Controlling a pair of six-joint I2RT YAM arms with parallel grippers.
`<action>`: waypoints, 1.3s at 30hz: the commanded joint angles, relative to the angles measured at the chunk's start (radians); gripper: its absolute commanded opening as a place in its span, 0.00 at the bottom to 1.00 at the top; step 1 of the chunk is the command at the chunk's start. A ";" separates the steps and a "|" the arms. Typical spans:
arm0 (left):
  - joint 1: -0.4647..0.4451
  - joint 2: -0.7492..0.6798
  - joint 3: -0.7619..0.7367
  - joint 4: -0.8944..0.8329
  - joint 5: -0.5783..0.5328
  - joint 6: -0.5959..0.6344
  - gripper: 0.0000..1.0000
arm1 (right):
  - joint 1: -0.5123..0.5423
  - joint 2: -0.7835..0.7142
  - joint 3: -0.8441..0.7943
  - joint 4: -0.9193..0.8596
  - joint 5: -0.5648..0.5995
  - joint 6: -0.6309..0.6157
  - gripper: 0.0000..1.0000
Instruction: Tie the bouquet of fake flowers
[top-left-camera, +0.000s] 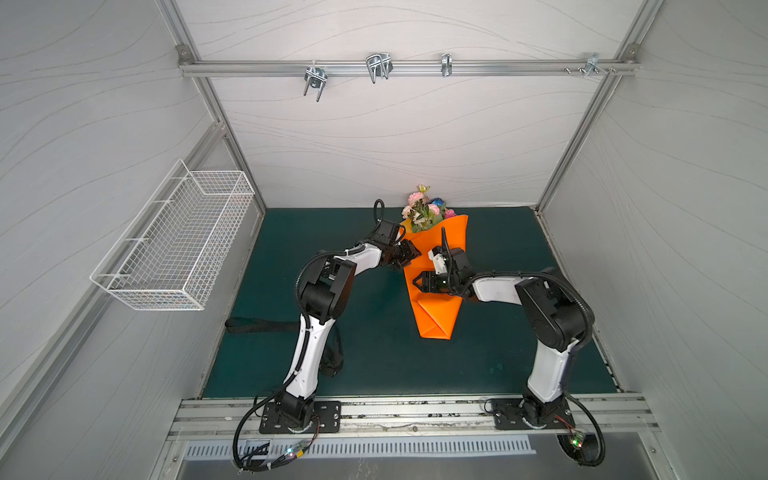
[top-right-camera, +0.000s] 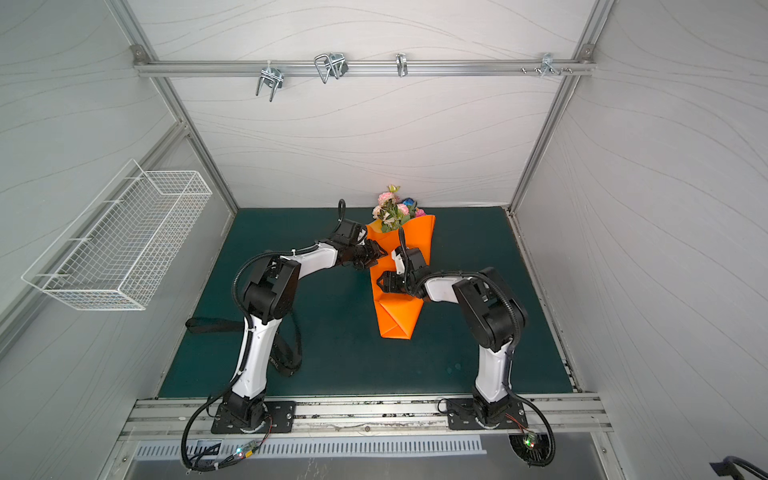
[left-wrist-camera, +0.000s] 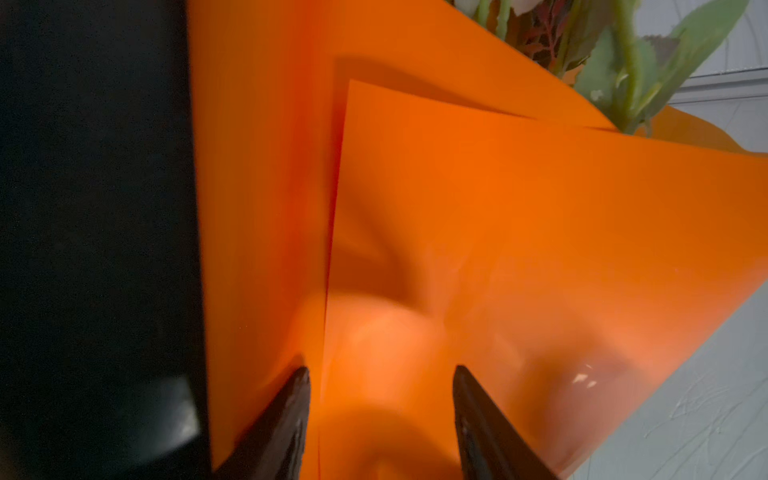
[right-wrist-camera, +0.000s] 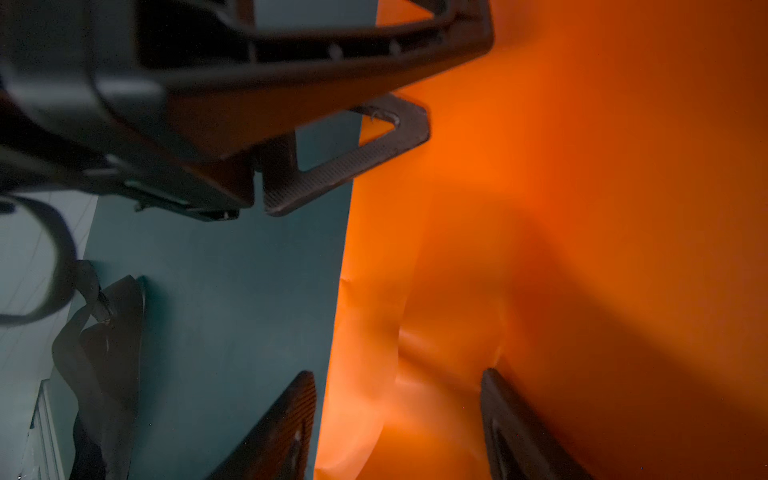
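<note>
Jaws on left gripper (top-left-camera: 409, 255) and right gripper (top-left-camera: 416, 283) are spread over the orange wrapping paper (top-left-camera: 436, 311); bouquet of fake flowers (top-left-camera: 422, 210) looks light, floppy, probably best pinched at wrapped stems.

open mat (top-left-camera: 507, 349) right of orange wrapper (top-left-camera: 436, 316)

Only one marking reads: white letters "ERNAL" on the black ribbon (top-right-camera: 212, 325), which lies on the desk (top-right-camera: 374, 365) well behind the left claw (top-right-camera: 376, 254). The arm hides the rest.
</note>
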 joint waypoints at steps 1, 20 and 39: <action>-0.013 0.040 0.024 0.012 0.037 -0.016 0.55 | 0.002 -0.013 0.020 -0.035 -0.015 -0.005 0.65; -0.010 0.040 0.010 0.001 0.033 -0.016 0.21 | 0.008 -0.398 0.135 -0.544 0.317 -0.057 0.66; -0.010 -0.143 -0.119 0.018 0.019 0.066 0.69 | -0.205 -0.263 0.011 -0.433 0.183 0.001 0.60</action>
